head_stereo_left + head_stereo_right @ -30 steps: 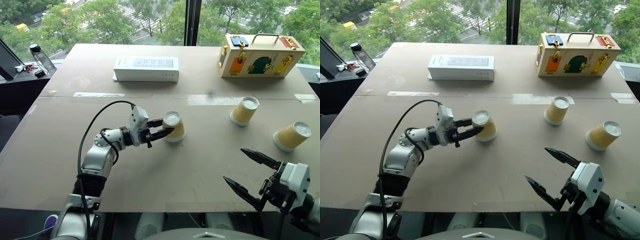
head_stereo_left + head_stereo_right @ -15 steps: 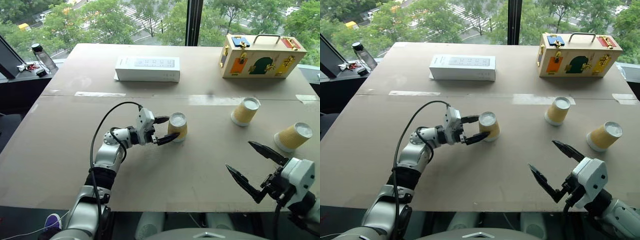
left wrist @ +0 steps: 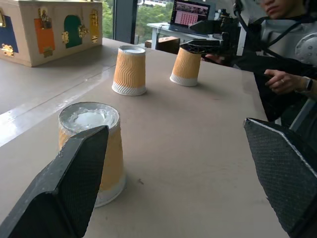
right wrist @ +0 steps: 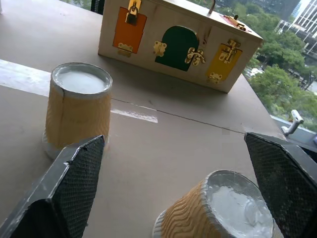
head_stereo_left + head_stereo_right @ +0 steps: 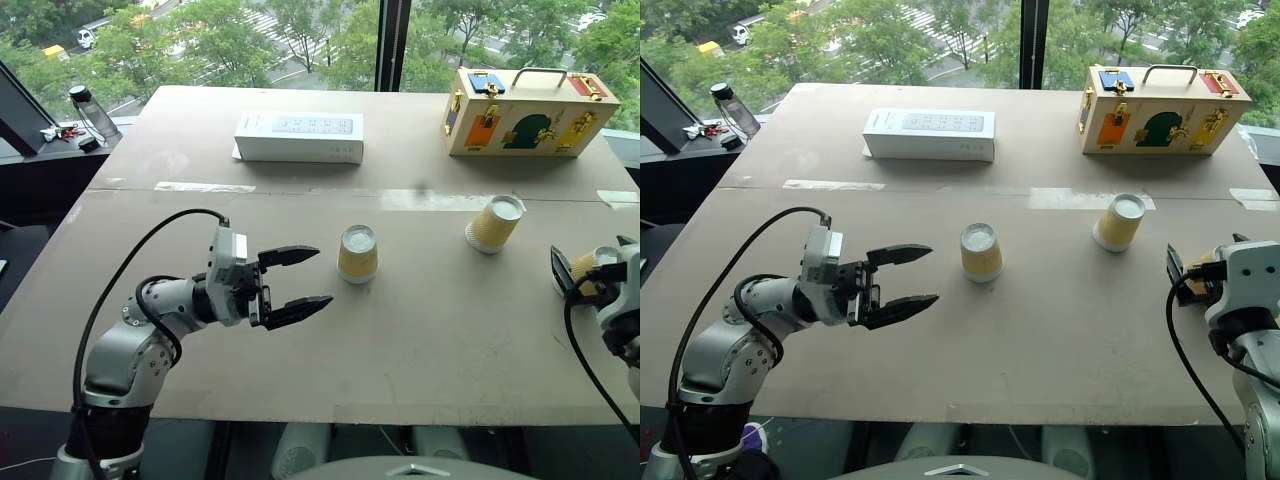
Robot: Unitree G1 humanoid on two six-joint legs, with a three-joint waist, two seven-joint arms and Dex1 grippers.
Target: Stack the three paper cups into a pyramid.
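Three paper cups stand upside down on the table. The middle cup (image 5: 357, 255) stands free, just ahead of my left gripper (image 5: 322, 276), which is open and holds nothing. The second cup (image 5: 493, 224) stands farther right. The third cup (image 4: 218, 208) is at the far right, low between the spread fingers (image 4: 74, 188) of my right gripper (image 4: 174, 140), which is open and touches nothing that I can see. In the left wrist view the near cup (image 3: 91, 148) shows beside one finger, and the other two stand beyond it.
A white flat box (image 5: 298, 137) lies at the back of the table (image 5: 200, 215). A wooden latch box (image 5: 525, 112) stands at the back right. A bottle (image 5: 88, 112) is on the ledge at far left. A person (image 3: 282, 34) sits past the table's right end.
My left gripper opened, let go of the middle cup and drew back toward me. My right gripper swung out to the right, up to the far-right cup.
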